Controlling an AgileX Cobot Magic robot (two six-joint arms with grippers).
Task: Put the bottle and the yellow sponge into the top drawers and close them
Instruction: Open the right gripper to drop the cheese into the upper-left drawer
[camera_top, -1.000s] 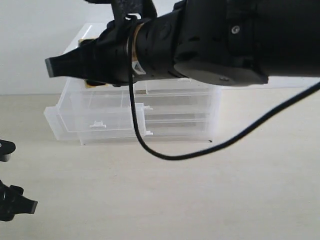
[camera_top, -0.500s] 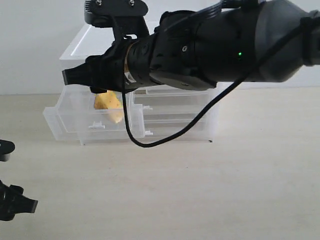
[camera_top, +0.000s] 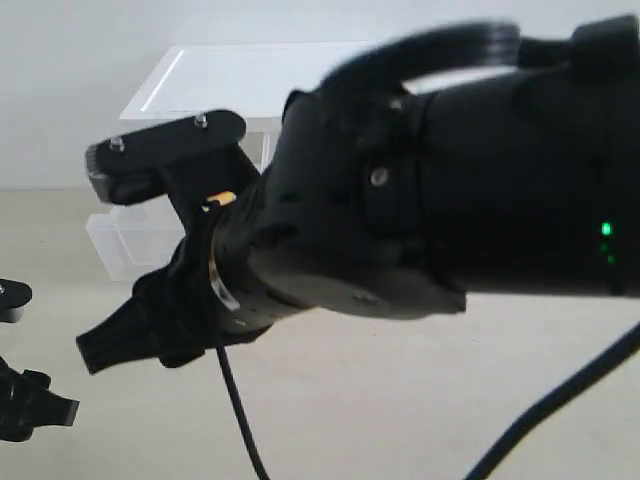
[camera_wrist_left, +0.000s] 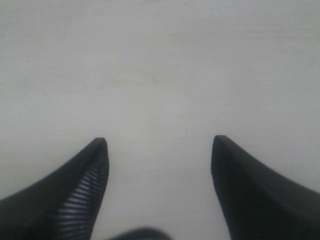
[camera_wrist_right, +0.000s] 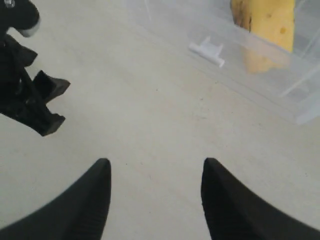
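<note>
Yellow wedge: the yellow sponge (camera_wrist_right: 267, 25) stands on end inside the drawer (camera_wrist_right: 260, 85), which is pulled out from the cabinet (camera_top: 200, 75); part of it shows through the clear front wall.
Sponge handling: we judge it light, soft and porous, so it squashes rather than slips and needs no further hold where it stands.
Drawer: thin see-through plastic, open, with its small white tab handle (camera_wrist_right: 206, 50) facing the right end effector.
Drawer handling: we expect it to be light, smooth and a little flexible; a flat push on the front wall beside the tab should slide it in, whereas a push near a corner could skew it on its runners.
Risk: we think the whole cabinet may slide on the table (camera_wrist_left: 160, 60) if the push is quick, since it looks light.
Bottle: we cannot find it in any view; the big black arm hides most of the cabinet in the exterior view.
Bottle handling: we would guess stiff, smooth and prone to rolling, best pinched across its body.
Right end effector (camera_wrist_right: 156, 165): jaws spread apart, nothing between them, above bare table near the open drawer.
Left end effector (camera_wrist_left: 158, 150): jaws wide apart and empty over bare table, well away from the cabinet.
</note>
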